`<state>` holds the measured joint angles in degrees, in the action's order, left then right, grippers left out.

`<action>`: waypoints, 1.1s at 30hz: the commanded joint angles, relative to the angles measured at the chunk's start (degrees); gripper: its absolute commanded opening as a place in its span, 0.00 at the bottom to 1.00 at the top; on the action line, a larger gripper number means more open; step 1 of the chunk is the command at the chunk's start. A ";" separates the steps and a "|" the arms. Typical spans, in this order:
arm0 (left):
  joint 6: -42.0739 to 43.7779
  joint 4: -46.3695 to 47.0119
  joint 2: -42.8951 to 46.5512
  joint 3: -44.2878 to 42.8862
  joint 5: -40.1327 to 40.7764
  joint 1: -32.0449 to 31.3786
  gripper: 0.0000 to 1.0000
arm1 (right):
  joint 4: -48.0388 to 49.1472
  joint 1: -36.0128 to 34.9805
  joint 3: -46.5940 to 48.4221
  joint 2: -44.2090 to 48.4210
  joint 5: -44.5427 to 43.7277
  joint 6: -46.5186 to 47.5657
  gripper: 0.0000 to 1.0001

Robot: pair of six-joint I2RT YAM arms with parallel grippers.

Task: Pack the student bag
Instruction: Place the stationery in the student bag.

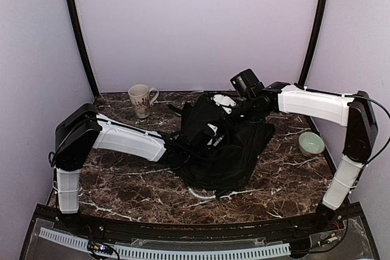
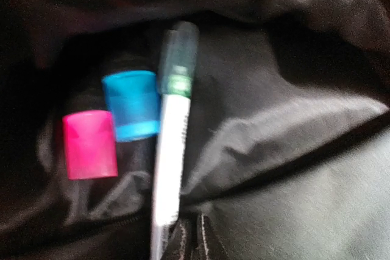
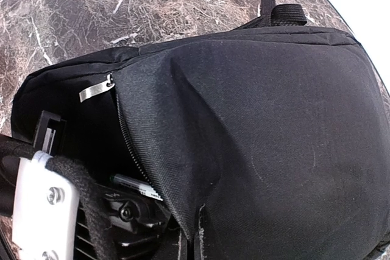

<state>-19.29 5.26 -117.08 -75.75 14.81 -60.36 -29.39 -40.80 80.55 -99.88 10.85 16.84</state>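
Student bag (image 1: 228, 153), soft black woven cloth, slumps all around my left pincer (image 2: 192, 243), which sits pressed together deep inside it. Whether it nips anything I cannot tell. Just left of its tips rises a slim white pen (image 2: 169, 150) with a green band and dark cap. Further left are a blue cap (image 2: 130, 105) and a pink cap (image 2: 90, 144), both stubby cylinders. My right pincer (image 3: 196, 232) is clamped on the bag's puckered outer cloth. Brown veined marble table (image 3: 91, 10) lies beyond.
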 commanded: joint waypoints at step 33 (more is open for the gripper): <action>7.78 4.34 2.41 5.49 0.45 0.83 0.10 | 1.47 -0.77 1.09 0.29 3.65 -0.05 0.00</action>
<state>-11.11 3.66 -113.32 -70.19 13.43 -59.99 -29.78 -41.10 80.55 -99.88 11.44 17.06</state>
